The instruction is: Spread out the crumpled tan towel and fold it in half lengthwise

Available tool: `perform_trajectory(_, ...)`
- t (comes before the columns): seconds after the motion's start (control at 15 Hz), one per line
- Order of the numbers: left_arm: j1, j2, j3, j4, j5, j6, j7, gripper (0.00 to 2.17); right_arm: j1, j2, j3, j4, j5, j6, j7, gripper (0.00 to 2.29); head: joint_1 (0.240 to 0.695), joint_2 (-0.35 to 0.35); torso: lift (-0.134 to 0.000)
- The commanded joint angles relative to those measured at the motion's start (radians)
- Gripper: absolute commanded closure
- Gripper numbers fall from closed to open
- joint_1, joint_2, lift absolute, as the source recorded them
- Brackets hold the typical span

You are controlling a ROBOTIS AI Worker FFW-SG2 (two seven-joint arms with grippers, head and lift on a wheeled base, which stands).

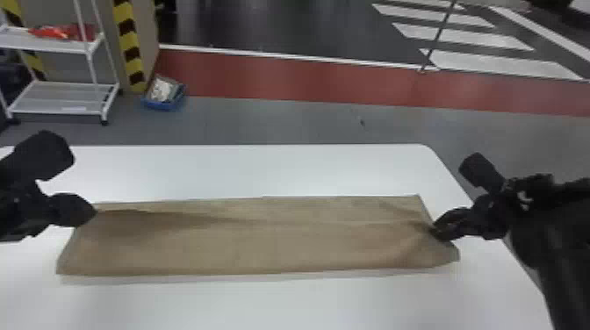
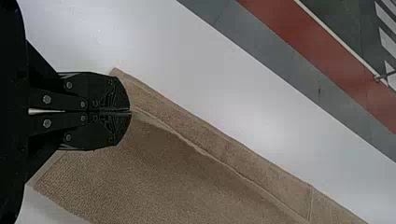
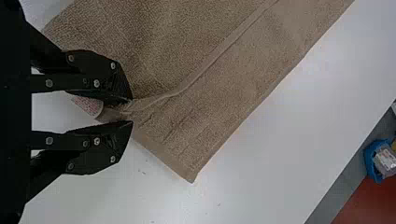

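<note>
Tan towel (image 1: 263,245) lies across white table (image 1: 263,171). Left gripper (image 1: 91,213): closed on its edge. Right gripper (image 1: 437,232): partly open, towel between fingers. Blue bin (image 1: 162,105) on floor holds pale contents (image 1: 161,90).

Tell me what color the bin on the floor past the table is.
The bin is blue, best seen in the head view.

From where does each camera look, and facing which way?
On the head: facing forward, down at the tan towel; left arm, right arm show.
On the left wrist: facing the towel's left end; left gripper shows.
On the right wrist: facing its right end; right gripper shows.
Both wrist views share towel and white table.
</note>
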Motion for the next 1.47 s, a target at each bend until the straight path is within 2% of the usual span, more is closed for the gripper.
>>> perform_trajectory(0.0,0.0,0.002,0.002,0.0,0.0,-0.003,-0.001,1.42,0.001,0.002,-0.012,-0.017,-0.009,0.004,0.005,0.88,0.695,-0.207,-0.124)
perform_trajectory(0.13,0.0,0.002,0.002,0.0,0.0,-0.006,0.001,1.42,0.003,0.002,-0.021,-0.028,-0.021,0.01,0.005,0.94,0.695,-0.205,-0.124)
perform_trajectory(0.2,0.0,0.002,0.003,0.0,0.0,-0.006,0.001,1.42,0.006,0.002,-0.032,-0.037,-0.035,0.007,0.005,1.15,0.695,-0.204,-0.124)
perform_trajectory(0.33,0.0,0.002,0.003,0.0,0.0,-0.009,0.001,1.42,0.015,0.002,-0.036,-0.051,-0.052,0.004,0.005,1.38,0.695,-0.205,-0.124)
perform_trajectory(0.53,-0.001,0.002,0.011,-0.002,0.003,-0.009,-0.004,1.42,0.028,0.002,-0.061,-0.098,-0.11,0.007,0.005,1.42,0.695,-0.204,-0.124)
perform_trajectory(0.73,-0.01,0.017,0.014,-0.018,0.003,-0.009,-0.019,1.42,0.038,-0.013,-0.098,-0.158,-0.173,0.029,0.005,1.42,0.695,-0.198,-0.124)
perform_trajectory(0.87,-0.032,0.02,0.005,-0.006,-0.011,-0.006,-0.03,1.42,0.026,-0.016,-0.085,-0.156,-0.159,0.044,0.005,1.42,0.695,-0.198,-0.124)
perform_trajectory(1.07,-0.046,0.016,-0.009,0.017,-0.052,-0.009,-0.032,1.42,-0.015,-0.004,-0.064,-0.124,-0.138,0.044,0.005,1.42,0.695,-0.195,-0.124)
perform_trajectory(1.2,-0.05,0.022,-0.009,0.029,-0.052,-0.006,-0.039,1.42,-0.038,-0.001,-0.041,-0.101,-0.116,0.044,0.005,1.42,0.695,-0.188,-0.124)
perform_trajectory(1.4,-0.05,0.023,-0.011,0.051,-0.054,-0.009,-0.038,1.42,-0.068,0.024,-0.007,-0.086,-0.076,0.044,0.005,1.42,0.695,-0.172,-0.124)
